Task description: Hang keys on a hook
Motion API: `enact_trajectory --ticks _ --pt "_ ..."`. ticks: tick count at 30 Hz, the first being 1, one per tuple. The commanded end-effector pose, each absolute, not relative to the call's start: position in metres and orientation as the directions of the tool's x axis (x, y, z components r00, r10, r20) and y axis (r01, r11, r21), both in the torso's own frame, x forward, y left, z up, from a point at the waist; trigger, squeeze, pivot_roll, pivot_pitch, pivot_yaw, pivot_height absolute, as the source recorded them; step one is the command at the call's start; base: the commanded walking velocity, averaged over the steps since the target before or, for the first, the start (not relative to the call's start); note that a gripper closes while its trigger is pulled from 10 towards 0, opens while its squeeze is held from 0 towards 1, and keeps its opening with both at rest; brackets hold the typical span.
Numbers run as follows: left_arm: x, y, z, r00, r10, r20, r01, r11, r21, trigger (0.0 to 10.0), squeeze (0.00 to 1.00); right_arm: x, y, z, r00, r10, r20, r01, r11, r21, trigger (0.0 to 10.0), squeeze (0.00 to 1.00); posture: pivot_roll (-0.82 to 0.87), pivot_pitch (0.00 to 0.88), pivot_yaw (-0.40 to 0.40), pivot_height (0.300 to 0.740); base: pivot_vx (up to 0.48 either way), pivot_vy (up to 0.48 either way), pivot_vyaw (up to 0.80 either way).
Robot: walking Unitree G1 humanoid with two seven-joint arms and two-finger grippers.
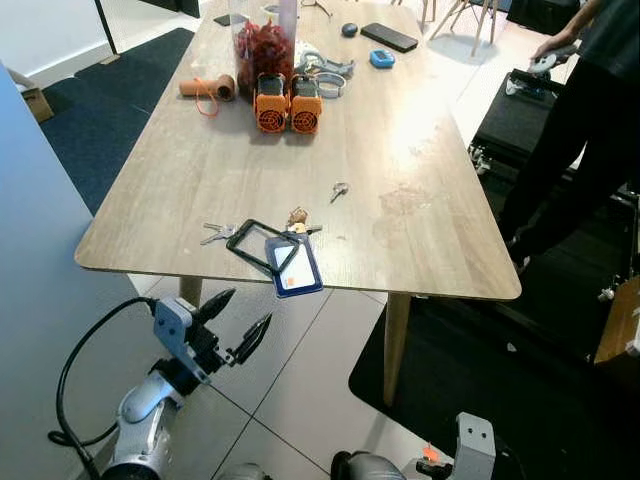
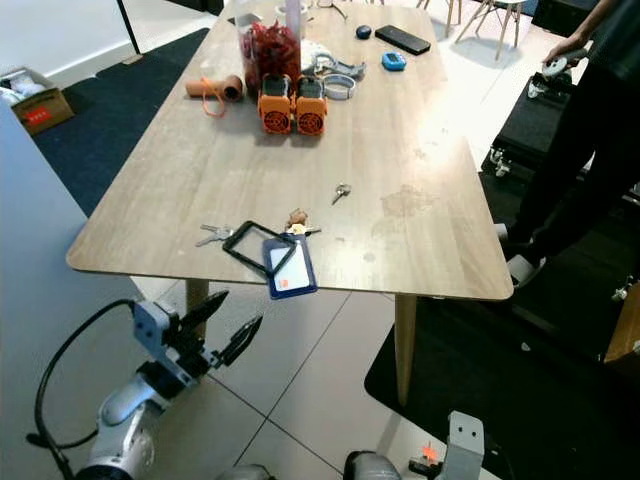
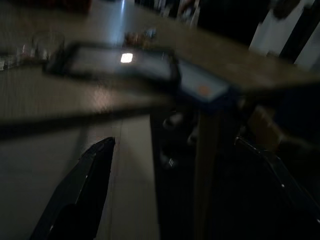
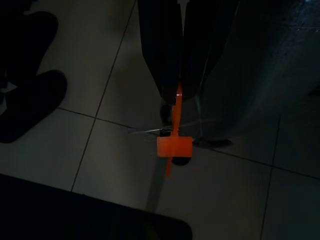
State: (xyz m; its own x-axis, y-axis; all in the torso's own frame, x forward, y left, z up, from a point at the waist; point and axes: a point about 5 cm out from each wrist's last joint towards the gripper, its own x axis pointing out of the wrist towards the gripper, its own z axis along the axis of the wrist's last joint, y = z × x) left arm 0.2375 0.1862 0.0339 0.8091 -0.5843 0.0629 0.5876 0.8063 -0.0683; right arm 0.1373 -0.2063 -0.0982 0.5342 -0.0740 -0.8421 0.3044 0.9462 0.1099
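**Inspector A:** Surface and room?

**Inspector B:** A light wooden table (image 1: 200, 190) on pale floor tiles (image 1: 300, 370), dark carpet beyond. A person (image 1: 585, 120) stands off the table's far right side.

**Inspector A:** The task item?

**Inspector B:** The keys (image 1: 216, 233) lie near the table's front edge, beside a badge holder (image 1: 293, 265) overhanging it. No legible writing.

**Inspector A:** End effectors?

**Inspector B:** The left gripper (image 1: 240, 322) hangs below the table's front edge, fingers spread, empty. The right gripper (image 4: 182, 85) points at the tiles, fingers pressed together on an orange tag (image 4: 174, 146).

Left wrist view blurred, badge (image 3: 200, 86) smeared. Person (image 1: 590, 110) cut off at edge. Keys (image 1: 216, 233) too small to count.
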Motion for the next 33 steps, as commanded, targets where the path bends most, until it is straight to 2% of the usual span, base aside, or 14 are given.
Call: enact_trajectory --ticks 1,4,8,10,13,16,19,23,33 --pt "0.231 0.192 0.028 0.814 -0.581 0.020 0.581 0.813 -0.046 10.0 0.00 0.131 -0.209 -0.100 0.517 -0.080 -0.852 0.320 0.942 0.105 10.0 0.00 0.09 0.095 -0.065 0.740 0.000 0.000 0.00" --pt "0.227 0.200 0.013 0.859 -0.508 -0.059 0.506 0.861 -0.040 10.0 0.00 0.132 -0.209 -0.100 0.516 -0.078 -0.853 0.317 0.943 0.105 10.0 0.00 0.09 0.095 -0.069 0.740 0.000 0.000 0.00" --pt "0.225 0.203 0.007 0.883 -0.461 -0.095 0.459 0.887 -0.036 10.0 0.00 0.133 -0.209 -0.100 0.517 -0.077 -0.853 0.316 0.943 0.106 10.0 0.00 0.09 0.095 -0.069 0.740 0.000 0.000 0.00" --pt "0.219 0.209 -0.008 0.890 -0.405 -0.209 0.408 0.913 -0.033 10.0 0.00 0.134 -0.208 -0.100 0.517 -0.076 -0.852 0.316 0.943 0.108 10.0 0.00 0.10 0.090 -0.068 0.740 0.000 0.000 0.00" --pt "0.209 0.216 -0.026 0.874 -0.320 -0.364 0.342 0.940 -0.004 10.0 0.00 0.134 -0.207 -0.100 0.517 -0.075 -0.853 0.316 0.942 0.109 10.0 0.00 0.10 0.083 -0.065 0.740 0.000 0.000 0.00" --pt "0.204 0.219 -0.034 0.856 -0.286 -0.431 0.314 0.949 -0.008 10.0 0.00 0.134 -0.206 -0.100 0.516 -0.074 -0.853 0.316 0.942 0.109 10.0 0.00 0.10 0.077 -0.060 0.740 0.000 0.000 0.00" --pt "0.198 0.214 -0.050 0.803 -0.216 -0.556 0.259 0.966 -0.001 10.0 0.00 0.134 -0.206 -0.100 0.515 -0.074 -0.854 0.310 0.945 0.105 10.0 0.00 0.09 0.066 -0.062 0.740 0.000 0.000 0.00" --pt "0.193 0.200 -0.058 0.765 -0.243 -0.596 0.307 0.952 0.005 10.0 0.00 0.135 -0.206 -0.100 0.514 -0.074 -0.855 0.297 0.950 0.097 10.0 0.00 0.09 0.055 -0.055 0.740 0.000 0.000 0.00" --pt "0.193 0.190 -0.066 0.709 -0.230 -0.666 0.352 0.935 0.052 10.0 0.00 0.142 -0.208 -0.096 0.559 -0.121 -0.820 0.337 0.937 0.091 10.0 0.00 0.07 0.029 -0.038 0.740 0.000 0.000 0.00"
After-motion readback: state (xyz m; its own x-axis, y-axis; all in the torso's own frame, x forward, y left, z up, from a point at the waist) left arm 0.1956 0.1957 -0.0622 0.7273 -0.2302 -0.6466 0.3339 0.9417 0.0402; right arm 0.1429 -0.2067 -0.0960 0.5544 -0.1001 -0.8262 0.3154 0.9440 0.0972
